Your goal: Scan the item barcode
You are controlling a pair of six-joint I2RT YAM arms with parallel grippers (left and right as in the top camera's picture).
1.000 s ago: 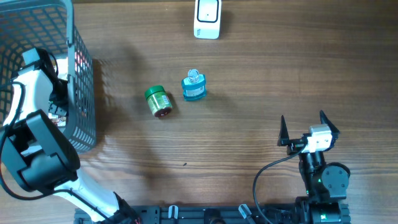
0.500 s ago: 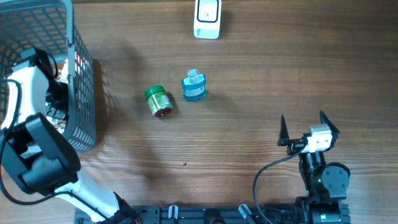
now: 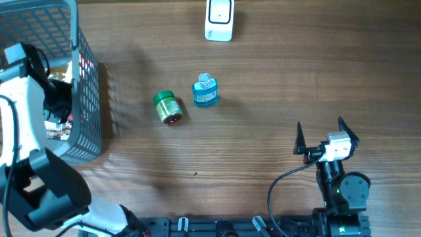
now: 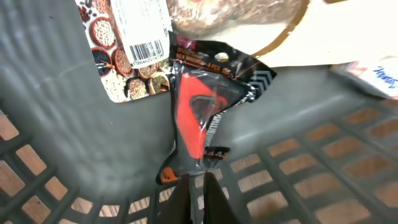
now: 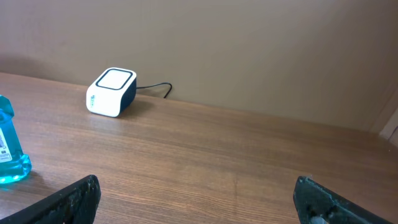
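Observation:
Inside the grey mesh basket (image 3: pixel 89 99), my left gripper (image 4: pixel 198 190) is shut, empty, above the lower edge of a black and red packet (image 4: pixel 202 106). The packet lies against the basket floor below a grain pouch with a barcode label (image 4: pixel 142 50). My left arm (image 3: pixel 23 99) reaches into the basket from the near left. The white scanner (image 3: pixel 219 18) stands at the table's far edge, also seen in the right wrist view as a scanner (image 5: pixel 112 92). My right gripper (image 3: pixel 320 124) rests open near the front right, nothing between its fingers (image 5: pixel 74 199).
A blue bottle (image 3: pixel 204 91) and a green jar (image 3: pixel 167 107) lie on the table between basket and scanner. A white package (image 4: pixel 373 71) lies in the basket to the right of the packet. The basket walls surround the left gripper.
My left arm has shifted toward the far side of the basket, still shut, above the packet. The right arm has not moved.

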